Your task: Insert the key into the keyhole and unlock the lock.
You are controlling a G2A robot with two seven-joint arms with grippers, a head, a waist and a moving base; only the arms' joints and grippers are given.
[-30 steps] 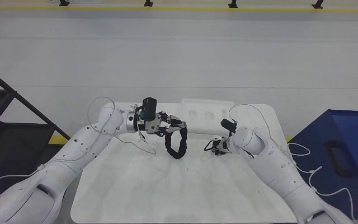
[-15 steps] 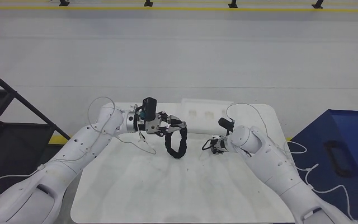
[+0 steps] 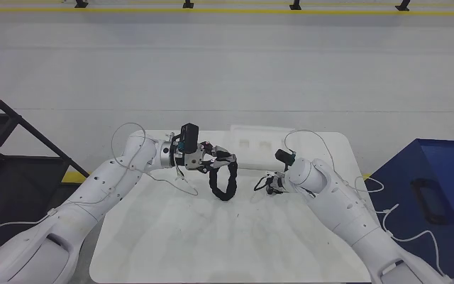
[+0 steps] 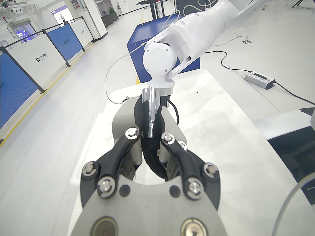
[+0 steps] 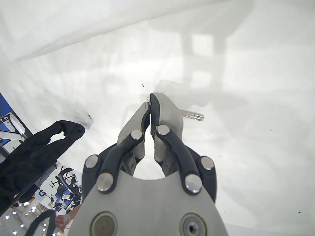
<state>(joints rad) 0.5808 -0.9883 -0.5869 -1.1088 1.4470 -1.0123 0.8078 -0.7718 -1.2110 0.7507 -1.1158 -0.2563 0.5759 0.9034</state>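
Over the white table [image 3: 213,241], the left gripper [image 4: 150,135] was clamped on the black-sleeved lock [image 4: 150,109], holding its chrome barrel off the surface. Near it but apart, the right gripper [image 5: 150,105] pinched the key [image 5: 193,116] low over the table. I took this for the approach: the key's shaft would next need lining up with the barrel's end.

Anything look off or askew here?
Slightly: the key sits crosswise in the right gripper, its shaft poking out sideways rather than along the fingers. The lock in the left gripper looks normal, its loop hanging.
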